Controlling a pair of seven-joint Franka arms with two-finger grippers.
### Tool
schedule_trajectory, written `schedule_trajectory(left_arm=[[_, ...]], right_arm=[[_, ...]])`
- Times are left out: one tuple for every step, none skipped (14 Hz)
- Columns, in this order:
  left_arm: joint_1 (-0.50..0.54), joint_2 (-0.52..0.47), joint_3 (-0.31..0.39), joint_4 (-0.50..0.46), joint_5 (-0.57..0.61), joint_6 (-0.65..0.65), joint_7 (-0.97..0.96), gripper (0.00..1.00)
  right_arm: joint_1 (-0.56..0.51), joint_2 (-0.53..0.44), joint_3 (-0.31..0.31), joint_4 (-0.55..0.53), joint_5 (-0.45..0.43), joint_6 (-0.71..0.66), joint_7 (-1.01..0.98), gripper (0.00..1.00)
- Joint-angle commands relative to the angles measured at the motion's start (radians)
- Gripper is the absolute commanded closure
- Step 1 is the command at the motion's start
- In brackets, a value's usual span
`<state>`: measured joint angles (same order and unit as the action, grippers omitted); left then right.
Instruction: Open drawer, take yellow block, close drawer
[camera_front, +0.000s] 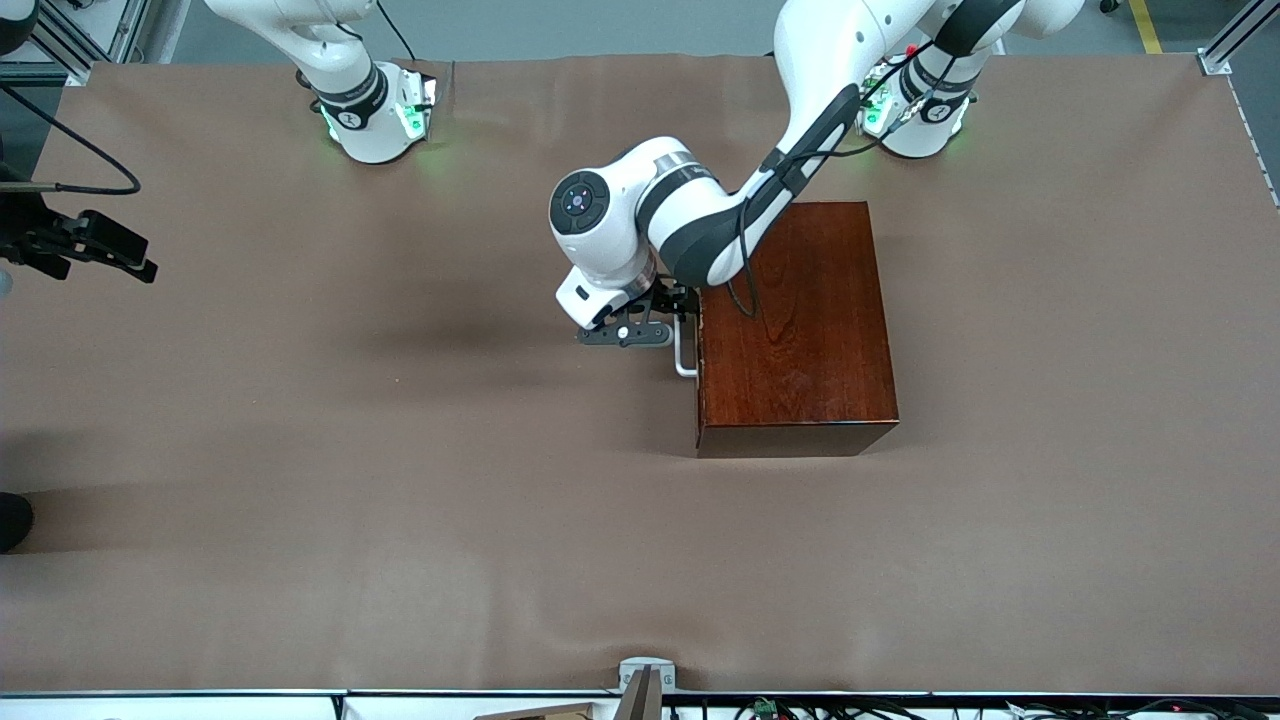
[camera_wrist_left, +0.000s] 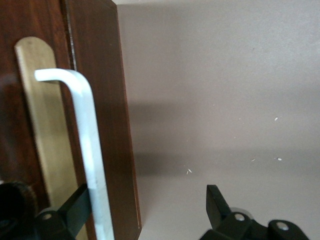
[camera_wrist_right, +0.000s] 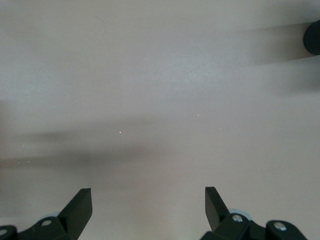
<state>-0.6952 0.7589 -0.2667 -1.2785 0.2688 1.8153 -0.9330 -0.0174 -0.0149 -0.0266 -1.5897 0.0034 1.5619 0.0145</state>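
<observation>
We have the left gripper (camera_wrist_left: 145, 215) at the front of the wooden box (camera_front: 795, 330), its jaws spread wide with one finger (camera_wrist_left: 77, 207) tucked against the white handle (camera_wrist_left: 87, 150) and the other out over the bare bench (camera_front: 400, 480). Nothing is clamped yet. The drawer (camera_wrist_left: 42, 125) sits flush in the box, fully closed, so the yellow block is out of sight, presumably inside it.

The step in hand is grasping the handle. To do it well, we judge the gripper should shift toward the box front until the bar sits midway between the fingers, then squeeze and pull straight away from the box, level, so the tray does not bind. From the front view we cannot quite tell how deep the fingers reach past the bar.

The right gripper (camera_wrist_right: 147, 210) waits, spread open and empty, well apart from the box, toward the right arm's end of the bench.
</observation>
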Motion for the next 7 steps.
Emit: schedule_trajectory(left_arm=[[-0.006,0.023,0.001,0.028,0.023,0.015,-0.006,0.00],[-0.006,0.023,0.001,0.030,0.021,0.016,-0.006,0.00],[-0.007,0.020,0.000,0.031,0.020,0.018,-0.006,0.00],[-0.009,0.020,0.000,0.031,0.018,0.041,-0.009,0.00],[-0.010,0.020,0.000,0.031,0.015,0.062,-0.009,0.00],[-0.012,0.020,0.000,0.031,0.013,0.084,-0.009,0.00],[-0.015,0.022,0.000,0.031,0.012,0.113,-0.010,0.00]], right_arm=[[0.005,0.003,-0.001,0.011,0.001,-0.008,0.016,0.00],[0.005,0.003,-0.001,0.011,0.000,-0.008,0.016,0.00],[0.005,0.003,-0.001,0.011,0.000,-0.008,0.016,0.00],[0.005,0.003,-0.001,0.011,0.001,-0.008,0.016,0.00],[0.005,0.003,-0.001,0.011,0.000,-0.008,0.016,0.00],[0.005,0.003,-0.001,0.011,0.000,-0.008,0.016,0.00],[0.005,0.003,-0.001,0.011,0.001,-0.008,0.016,0.00]])
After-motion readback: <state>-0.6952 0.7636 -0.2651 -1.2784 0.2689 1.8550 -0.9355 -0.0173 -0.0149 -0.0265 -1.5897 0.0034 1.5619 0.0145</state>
